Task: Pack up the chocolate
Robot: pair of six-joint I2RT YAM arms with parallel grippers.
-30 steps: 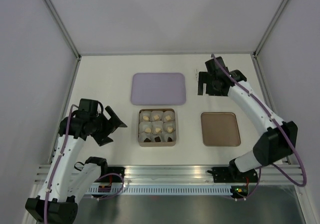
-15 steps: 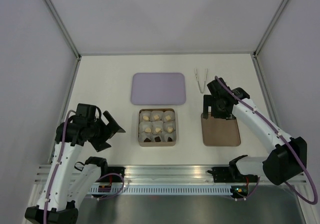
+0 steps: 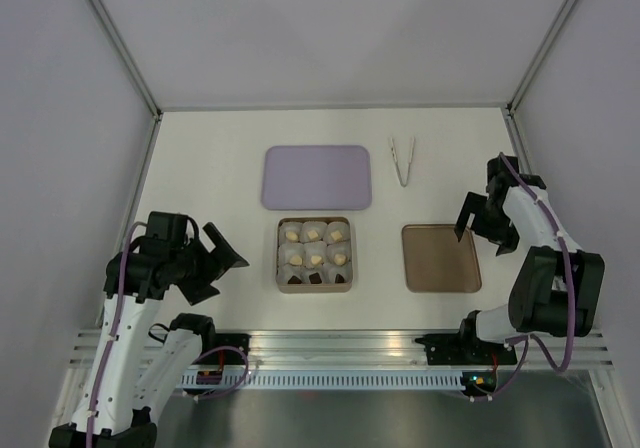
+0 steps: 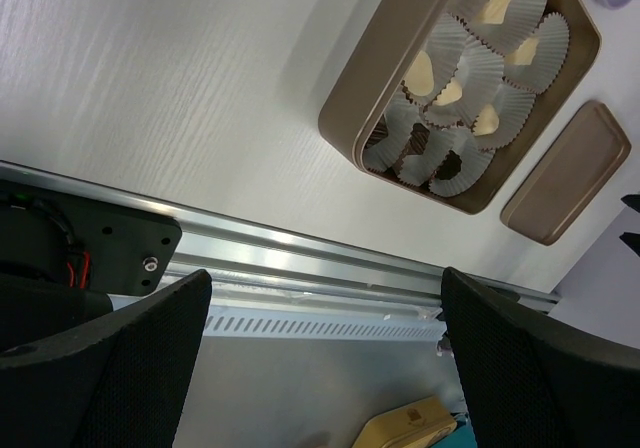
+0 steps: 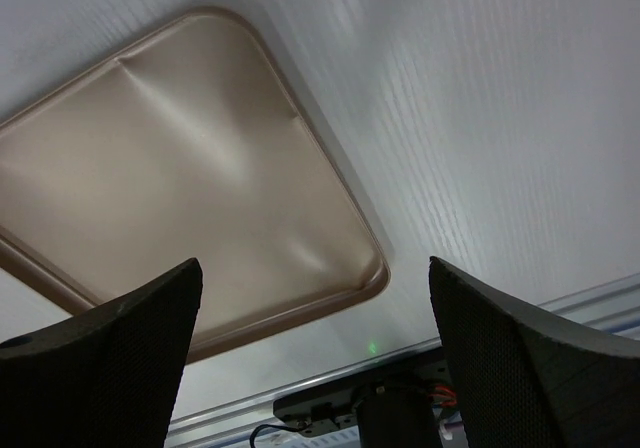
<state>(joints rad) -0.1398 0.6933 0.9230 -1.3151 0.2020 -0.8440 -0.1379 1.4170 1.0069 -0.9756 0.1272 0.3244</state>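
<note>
The chocolate sits in white paper cups inside a tan box (image 3: 314, 254): cream pieces (image 3: 314, 234) in the back two rows, dark pieces (image 3: 314, 278) in the front row. The left wrist view shows the box (image 4: 400, 28) with cream pieces (image 4: 425, 68) and dark pieces (image 4: 450, 163). My left gripper (image 3: 232, 274) is open and empty, left of the box; in its own view (image 4: 325, 278) it hangs over the table's front rail. My right gripper (image 3: 478, 232) is open and empty at the right edge of the tan lid (image 3: 441, 258), and its own view (image 5: 313, 268) shows the lid (image 5: 180, 198) below.
A lilac tray (image 3: 316, 177) lies behind the box. Metal tongs (image 3: 402, 158) lie at the back right. The aluminium rail (image 3: 340, 346) runs along the near edge. Frame posts stand at the back corners.
My right gripper has swung from the back, over the tongs, to the near right beside the lid; the tongs now show on the table. My left gripper has drifted slightly nearer.
</note>
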